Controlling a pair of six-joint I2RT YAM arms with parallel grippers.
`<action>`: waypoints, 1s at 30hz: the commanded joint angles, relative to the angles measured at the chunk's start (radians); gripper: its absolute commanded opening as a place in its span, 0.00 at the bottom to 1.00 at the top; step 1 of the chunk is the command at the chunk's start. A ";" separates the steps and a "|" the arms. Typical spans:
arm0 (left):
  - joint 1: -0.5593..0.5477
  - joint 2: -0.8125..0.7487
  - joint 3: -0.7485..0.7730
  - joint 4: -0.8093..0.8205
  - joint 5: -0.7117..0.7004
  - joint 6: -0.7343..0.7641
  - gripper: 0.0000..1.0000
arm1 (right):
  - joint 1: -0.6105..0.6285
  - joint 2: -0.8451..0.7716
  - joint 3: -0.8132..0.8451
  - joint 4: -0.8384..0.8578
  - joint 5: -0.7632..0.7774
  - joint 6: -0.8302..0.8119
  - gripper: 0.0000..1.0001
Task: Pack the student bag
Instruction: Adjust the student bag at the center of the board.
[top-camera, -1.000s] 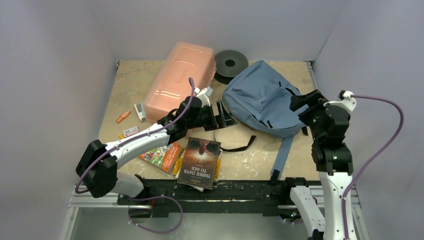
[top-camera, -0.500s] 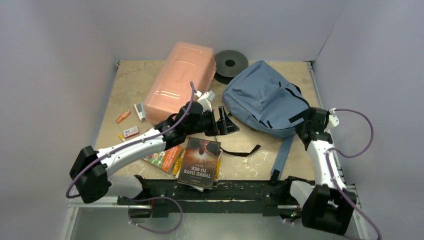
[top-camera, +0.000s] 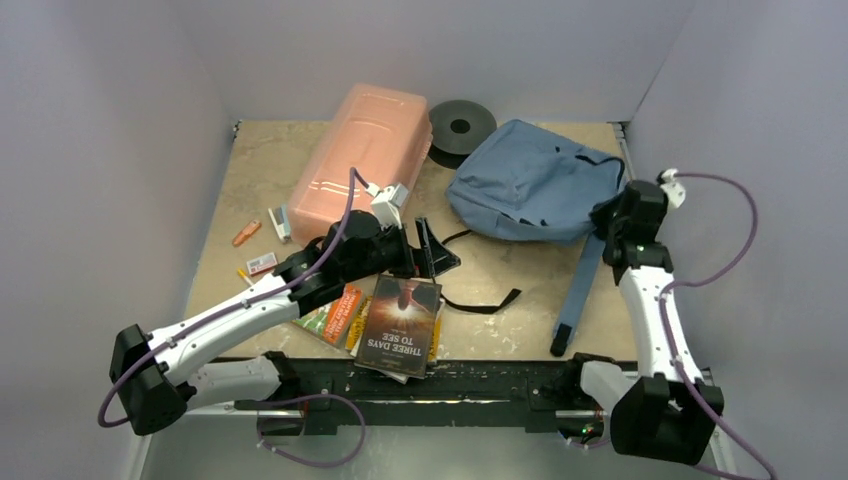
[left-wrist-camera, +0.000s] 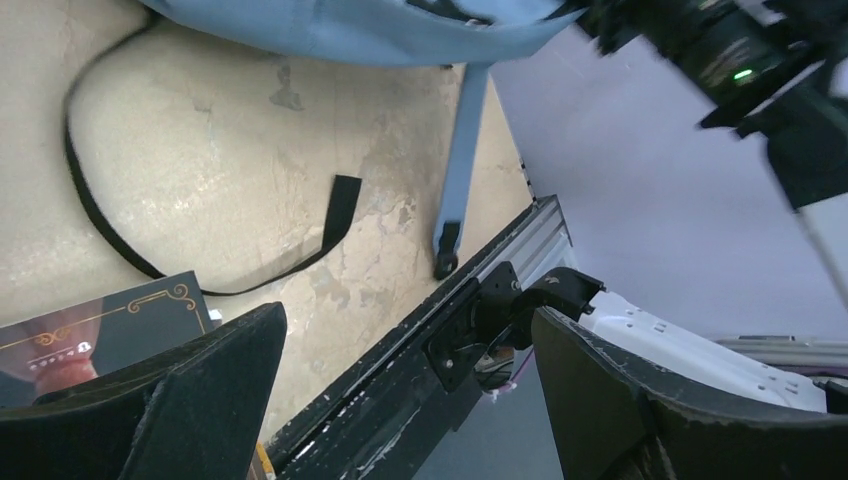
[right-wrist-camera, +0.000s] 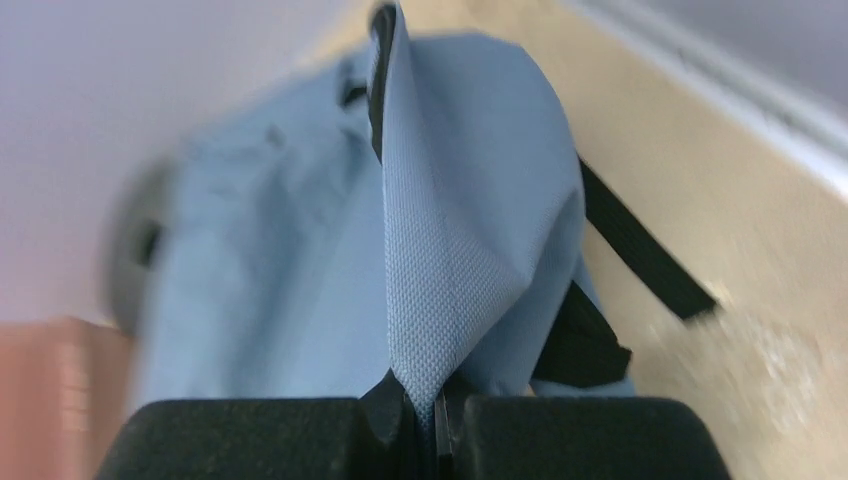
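Note:
The student bag (top-camera: 525, 185), a blue-grey backpack, lies at the back right of the table; its fabric also shows in the left wrist view (left-wrist-camera: 330, 25). My right gripper (top-camera: 608, 214) is at the bag's right edge. In the right wrist view it (right-wrist-camera: 430, 410) is shut on a pinched fold of the bag's fabric (right-wrist-camera: 460, 230). One blue strap (top-camera: 575, 290) trails toward the near edge. My left gripper (top-camera: 436, 250) hovers open left of the bag, above the table, with nothing between its fingers (left-wrist-camera: 405, 330).
A dark book (top-camera: 400, 325) and colourful books (top-camera: 330, 310) lie near the front edge. A pink plastic box (top-camera: 360, 160) and a black disc (top-camera: 462, 127) stand at the back. Small items (top-camera: 262, 240) are scattered at the left. A black strap (top-camera: 480, 300) crosses the middle.
My right gripper has swung back along the bag's right side and shut on its fabric, and the bag has shifted and bunched. My left arm drew slightly left, still open.

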 joint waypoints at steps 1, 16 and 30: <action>-0.007 -0.065 0.030 -0.078 -0.041 0.063 0.93 | 0.020 -0.043 0.359 0.015 0.145 -0.006 0.00; -0.006 -0.191 0.006 -0.154 -0.103 0.065 0.94 | 0.061 0.506 1.177 0.228 0.113 0.431 0.00; -0.007 -0.225 -0.044 -0.151 -0.090 0.041 0.94 | 0.244 -0.031 0.056 0.519 0.331 0.669 0.00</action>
